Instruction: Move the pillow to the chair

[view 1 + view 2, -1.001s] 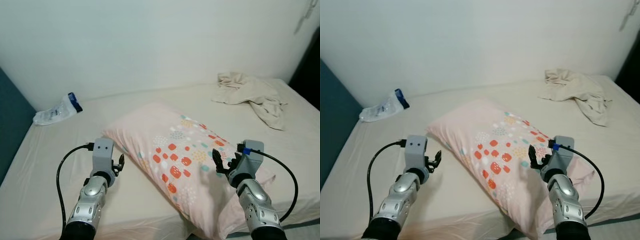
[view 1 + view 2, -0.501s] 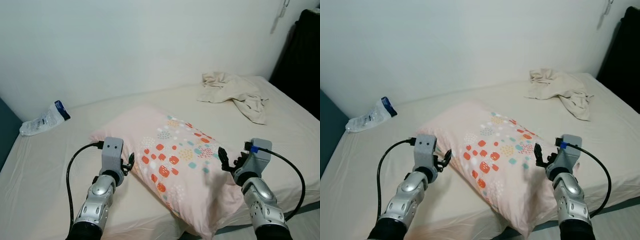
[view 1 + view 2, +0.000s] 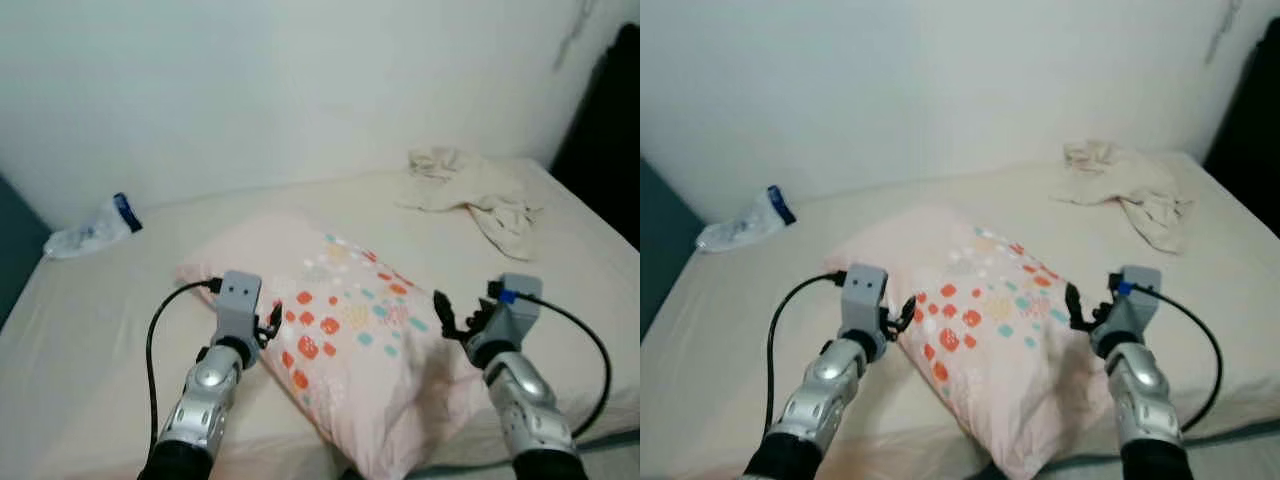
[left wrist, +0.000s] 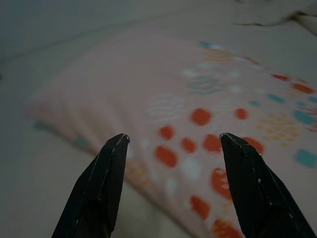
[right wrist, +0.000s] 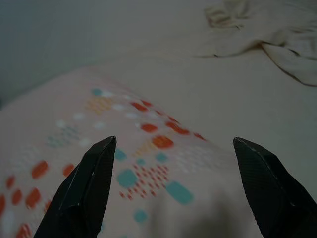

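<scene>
left eye view: we see the pillow [image 3: 350, 340], pink with red and teal spots, lying slantwise on the bed [image 3: 90, 340], one corner reaching the bed's near edge. our left gripper [image 3: 268, 325] sits at the pillow's left side, in the air and not touching it. our right gripper [image 3: 447, 318] sits at its right side. in both wrist views the black fingers stand wide apart with pillow cloth beyond them, nothing clamped. so we flank the pillow, ready to close in from both sides.

no chair can be made out here. farther back, a crumpled cloth [image 3: 470, 190] lies near the bed's right side and a plastic bag [image 3: 90, 225] lies by the wall on the left, both well apart from the pillow.

what could go wrong, as we judge it: the pillow is soft and wide, so thin fingers may pinch only the cover and the filling would sag or slip out when we lift. if one side grips before the other, the pillow could swing and drop off the near edge. the picture is a bit blurred, so we may be moving, and a grip made mid-step could miss.

against a second ago, the left gripper was apart from the pillow and now stands nearer its edge. the right one has shifted from over the pillow toward its right side. the camera has shifted too.
</scene>
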Motion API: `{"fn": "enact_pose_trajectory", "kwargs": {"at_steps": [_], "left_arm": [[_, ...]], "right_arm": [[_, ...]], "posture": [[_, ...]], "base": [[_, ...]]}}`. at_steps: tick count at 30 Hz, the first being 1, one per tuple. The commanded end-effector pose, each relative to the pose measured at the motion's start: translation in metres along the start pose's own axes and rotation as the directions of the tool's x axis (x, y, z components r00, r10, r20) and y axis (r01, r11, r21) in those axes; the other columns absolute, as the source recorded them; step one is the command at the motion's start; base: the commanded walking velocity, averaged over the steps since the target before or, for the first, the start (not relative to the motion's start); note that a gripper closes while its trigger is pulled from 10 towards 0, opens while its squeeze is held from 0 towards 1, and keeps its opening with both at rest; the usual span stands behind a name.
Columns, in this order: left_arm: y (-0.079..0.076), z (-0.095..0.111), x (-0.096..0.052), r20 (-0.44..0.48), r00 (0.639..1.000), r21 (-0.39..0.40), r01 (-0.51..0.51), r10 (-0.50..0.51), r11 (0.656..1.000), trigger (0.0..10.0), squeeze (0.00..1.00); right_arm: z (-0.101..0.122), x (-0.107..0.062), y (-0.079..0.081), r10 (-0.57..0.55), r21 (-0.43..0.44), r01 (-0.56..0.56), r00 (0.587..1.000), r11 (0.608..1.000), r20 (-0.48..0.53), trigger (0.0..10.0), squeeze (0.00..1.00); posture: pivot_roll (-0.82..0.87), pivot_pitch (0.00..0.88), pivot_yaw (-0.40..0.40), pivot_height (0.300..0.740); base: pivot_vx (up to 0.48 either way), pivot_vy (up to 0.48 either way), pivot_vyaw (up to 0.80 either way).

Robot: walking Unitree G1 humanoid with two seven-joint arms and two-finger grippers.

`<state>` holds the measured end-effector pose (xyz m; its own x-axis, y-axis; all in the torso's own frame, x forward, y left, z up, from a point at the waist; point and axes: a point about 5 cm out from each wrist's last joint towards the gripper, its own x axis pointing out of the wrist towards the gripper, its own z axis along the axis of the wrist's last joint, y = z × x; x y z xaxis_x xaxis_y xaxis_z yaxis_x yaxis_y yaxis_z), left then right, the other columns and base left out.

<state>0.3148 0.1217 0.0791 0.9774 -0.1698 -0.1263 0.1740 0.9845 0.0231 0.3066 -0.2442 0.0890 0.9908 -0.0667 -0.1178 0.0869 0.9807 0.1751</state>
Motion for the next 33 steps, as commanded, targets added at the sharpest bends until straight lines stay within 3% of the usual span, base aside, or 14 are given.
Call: {"fn": "enact_pose_trajectory", "kwargs": {"at_steps": [1, 5, 12, 33], "left_arm": [[0.0091, -0.0111, -0.0055, -0.052, 0.998, 0.015, -0.021, 0.022, 1.0, 10.0, 0.0], [0.0081, -0.0117, -0.0059, -0.06, 0.998, 0.03, -0.005, 0.007, 1.0, 10.0, 0.0], [0.0036, -0.0144, -0.006, -0.075, 0.997, 0.018, 0.016, -0.014, 1.0, 10.0, 0.0], [0.0006, -0.0145, -0.0064, -0.079, 0.996, 0.013, 0.035, -0.034, 0.999, 10.0, 0.0]], "right_arm": [[-0.0111, -0.0001, 0.0033, -0.023, 0.034, 0.025, 0.999, 0.999, -0.041, 10.0, 0.0], [-0.0128, -0.0003, 0.002, -0.032, 0.016, 0.033, 0.998, 0.999, -0.057, 10.0, 0.0], [-0.0161, -0.0001, 0.0055, -0.025, 0.01, 0.026, 0.997, 1.0, -0.074, 10.0, 0.0], [-0.0177, 0.0043, 0.0083, -0.044, 0.001, 0.045, 0.993, 0.999, -0.113, 10.0, 0.0]], "posture": [[-0.13, 0.119, 0.092, 0.74], [-0.13, 0.118, 0.093, 0.74], [-0.12, 0.114, 0.09, 0.74], [-0.13, 0.117, 0.088, 0.74]], "base": [[0.0, 0.0, 0.0], [0.0, 0.0, 0.0], [0.0, -0.46, 0.0], [0.0, 0.0, 0.0]]}}
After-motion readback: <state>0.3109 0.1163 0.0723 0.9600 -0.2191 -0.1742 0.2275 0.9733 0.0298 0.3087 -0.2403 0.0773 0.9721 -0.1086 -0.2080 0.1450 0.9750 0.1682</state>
